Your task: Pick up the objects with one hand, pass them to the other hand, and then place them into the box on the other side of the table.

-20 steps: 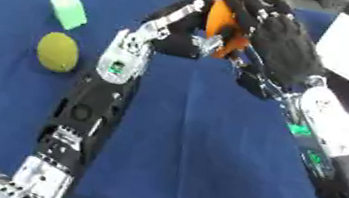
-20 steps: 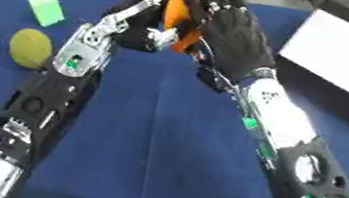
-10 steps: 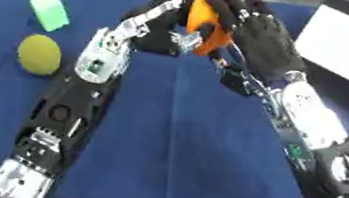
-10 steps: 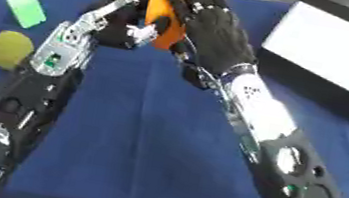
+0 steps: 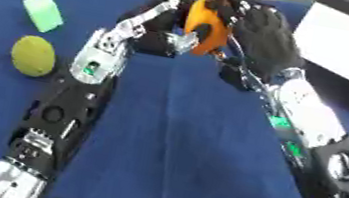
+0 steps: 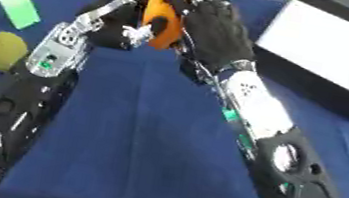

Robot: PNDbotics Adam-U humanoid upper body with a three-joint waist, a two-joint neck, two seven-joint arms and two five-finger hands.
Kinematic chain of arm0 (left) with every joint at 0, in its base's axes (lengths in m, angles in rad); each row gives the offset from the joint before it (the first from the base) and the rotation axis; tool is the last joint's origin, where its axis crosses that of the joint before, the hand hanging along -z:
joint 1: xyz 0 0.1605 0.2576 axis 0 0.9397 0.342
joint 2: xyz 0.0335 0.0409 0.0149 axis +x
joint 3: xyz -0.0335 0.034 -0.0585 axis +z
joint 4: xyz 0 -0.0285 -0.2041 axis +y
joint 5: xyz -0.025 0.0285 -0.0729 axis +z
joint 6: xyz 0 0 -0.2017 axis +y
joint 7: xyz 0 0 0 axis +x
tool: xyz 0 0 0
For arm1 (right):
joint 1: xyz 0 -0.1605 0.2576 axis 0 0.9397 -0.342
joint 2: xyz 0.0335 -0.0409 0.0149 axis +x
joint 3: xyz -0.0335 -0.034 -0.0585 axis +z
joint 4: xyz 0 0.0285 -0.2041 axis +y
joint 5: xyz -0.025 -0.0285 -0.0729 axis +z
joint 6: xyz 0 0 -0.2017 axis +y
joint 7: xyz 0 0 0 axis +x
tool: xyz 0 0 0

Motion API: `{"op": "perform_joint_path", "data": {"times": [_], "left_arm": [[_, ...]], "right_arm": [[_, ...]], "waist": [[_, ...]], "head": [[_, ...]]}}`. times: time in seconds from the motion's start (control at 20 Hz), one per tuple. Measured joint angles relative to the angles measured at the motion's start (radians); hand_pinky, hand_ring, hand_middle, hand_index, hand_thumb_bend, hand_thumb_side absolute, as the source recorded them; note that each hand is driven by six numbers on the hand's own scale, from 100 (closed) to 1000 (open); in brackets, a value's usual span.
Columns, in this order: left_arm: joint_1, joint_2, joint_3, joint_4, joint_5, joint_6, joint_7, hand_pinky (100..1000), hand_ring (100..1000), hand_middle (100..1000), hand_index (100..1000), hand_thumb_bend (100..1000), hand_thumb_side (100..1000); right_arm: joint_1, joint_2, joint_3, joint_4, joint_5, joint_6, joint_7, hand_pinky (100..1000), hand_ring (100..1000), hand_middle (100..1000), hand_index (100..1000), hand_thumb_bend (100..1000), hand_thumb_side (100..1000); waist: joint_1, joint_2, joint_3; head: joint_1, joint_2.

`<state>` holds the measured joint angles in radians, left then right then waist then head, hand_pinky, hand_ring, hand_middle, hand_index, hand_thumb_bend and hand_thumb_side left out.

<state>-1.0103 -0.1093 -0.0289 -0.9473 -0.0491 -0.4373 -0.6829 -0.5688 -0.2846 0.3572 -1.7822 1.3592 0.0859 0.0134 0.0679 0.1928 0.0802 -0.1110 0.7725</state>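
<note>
- Left eye view: the right hand [image 5: 264, 37], black, has its fingers curled over the top and far side of an orange object [image 5: 206, 25], held up above the blue table [image 5: 176, 162].
- The left hand [image 5: 163, 36] meets the same orange object from its left, fingers bent against it (both hands are on it at once).
- Left of the orange object and nearer the camera, a yellow-green ball [image 5: 32, 55] rests on the cloth; a light green block [image 5: 43, 11] lies just beyond the ball, apart from it.
- Right of the orange object, part of a box with a white inside shows at the picture's edge.
- Right eye view: the box [image 6: 342, 98] shows more fully, black-walled, white within, lying right of the orange object and well apart from it.
- Here too the orange object sits between the two hands, above the table, with the ball and the block away to its left.
</note>
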Motion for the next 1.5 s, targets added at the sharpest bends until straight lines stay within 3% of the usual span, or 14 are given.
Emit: {"op": "perform_joint_path", "data": {"times": [0.1,0.2,0.4,0.6,0.85,1.2,1.5], "left_arm": [[0.000,0.006,-0.003,0.000,0.000,-0.003,0.003,608,402,411,559,100,338],[0.000,0.012,-0.003,0.001,-0.003,-0.008,0.008,614,417,427,579,100,327],[0.001,0.026,0.001,0.009,-0.007,-0.012,0.012,625,438,454,609,100,319],[0.003,0.044,0.023,0.009,0.005,-0.003,0.003,637,458,474,638,100,474],[0.007,0.080,0.066,-0.026,0.059,0.030,-0.030,643,467,483,648,100,565],[0.009,0.098,0.093,-0.084,0.116,0.076,-0.076,649,477,494,661,100,613],[0.009,0.123,0.111,-0.106,0.141,0.091,-0.091,650,479,496,663,100,581]], "right_arm": [[0.005,0.000,-0.002,0.002,-0.006,0.013,-0.057,165,463,100,145,100,110],[0.006,0.002,-0.002,0.008,-0.014,0.026,-0.104,100,439,100,110,100,148],[0.007,0.008,-0.003,0.025,-0.022,0.053,-0.168,100,423,100,100,100,138],[0.007,0.009,-0.003,0.034,-0.023,0.073,-0.191,100,403,100,100,100,148],[0.014,0.008,-0.013,0.046,-0.023,0.087,-0.195,100,376,100,100,100,134],[0.015,0.008,-0.018,0.051,-0.021,0.095,-0.197,100,358,100,100,100,108],[0.027,0.008,-0.053,0.051,0.001,0.116,-0.214,100,307,100,100,100,100]], "waist": [[0.001,0.000,0.000],[0.003,0.000,0.000],[0.004,0.000,0.000],[0.005,0.000,0.000],[0.007,0.000,0.001],[0.009,0.000,0.000],[0.013,0.000,-0.007]], "head": [[-0.002,0.000],[-0.005,0.000],[-0.006,0.000],[-0.011,0.000],[-0.019,0.000],[-0.025,0.000],[-0.030,0.000]]}}
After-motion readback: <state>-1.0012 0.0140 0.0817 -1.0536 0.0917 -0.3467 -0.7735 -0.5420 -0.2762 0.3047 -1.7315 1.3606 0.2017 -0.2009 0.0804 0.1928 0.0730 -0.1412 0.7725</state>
